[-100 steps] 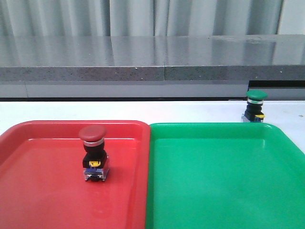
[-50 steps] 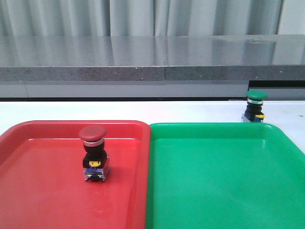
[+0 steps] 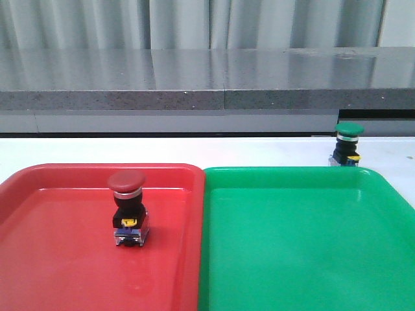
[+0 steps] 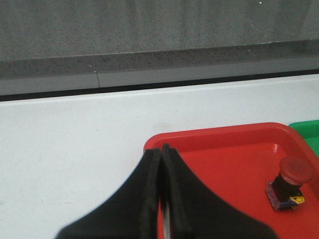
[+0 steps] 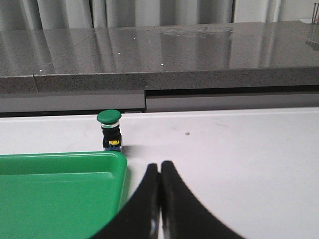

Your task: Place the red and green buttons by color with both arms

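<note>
Red button (image 3: 128, 208): upright, cap up, inside red tray (image 3: 39, 259)
Green button (image 3: 347, 144): upright on worktop (image 3: 97, 152), just behind green tray (image 3: 292, 259)
Wrist views only: left jaws, right jaws both closed, empty; arms unseen from front

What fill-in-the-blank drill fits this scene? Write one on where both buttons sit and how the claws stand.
1. The red button stands inside the ____ tray.
2. The green button stands on the white table, just behind the ____ tray.
3. The left claw and the right claw are both ____, holding nothing.

Missing words: red; green; shut
</note>
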Tool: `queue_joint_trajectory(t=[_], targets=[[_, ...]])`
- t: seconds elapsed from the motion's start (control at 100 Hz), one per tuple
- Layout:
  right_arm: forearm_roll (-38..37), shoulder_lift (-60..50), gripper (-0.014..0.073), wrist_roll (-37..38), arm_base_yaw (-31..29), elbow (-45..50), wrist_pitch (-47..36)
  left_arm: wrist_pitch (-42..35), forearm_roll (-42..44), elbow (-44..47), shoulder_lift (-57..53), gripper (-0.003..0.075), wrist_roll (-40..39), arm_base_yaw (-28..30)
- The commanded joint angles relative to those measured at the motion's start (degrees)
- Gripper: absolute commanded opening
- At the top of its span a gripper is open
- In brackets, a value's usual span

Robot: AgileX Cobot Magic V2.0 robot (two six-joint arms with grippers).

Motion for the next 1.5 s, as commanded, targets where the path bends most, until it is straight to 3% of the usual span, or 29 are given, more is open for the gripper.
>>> queue_joint_trajectory(t=[0.0, 0.21, 0.48, 0.89, 1.49], targets=[[0.0, -1.3, -0.0064, -0.5, 0.0, -1.1, -4.4, -7.6, -1.9, 0.2, -1.2, -0.0020, 3.2, 2.5], [0.0, -1.3, -0.0064, -0.5, 0.0, -1.1, -4.4, -15.4, -12.4, 5.8, -5.9, -0.0020, 16.9, 10.4], [0.0, -1.3, -0.0064, -0.5, 0.0, -1.1, -4.4, -19.0, -13.6, 14.8, -15.0, -0.0020, 16.8, 15.4], [0.0, -1.3, -0.0064, -0.5, 0.0, -1.1, -4.4, -20.9, -15.4, 23.7, -24.4, -0.0020, 16.2, 15.8], [0.0, -1.3, -0.0064, -0.5, 0.0, -1.1, -4.4, -19.1, -15.4, 23.6, -24.4, -0.0020, 16.2, 15.8]])
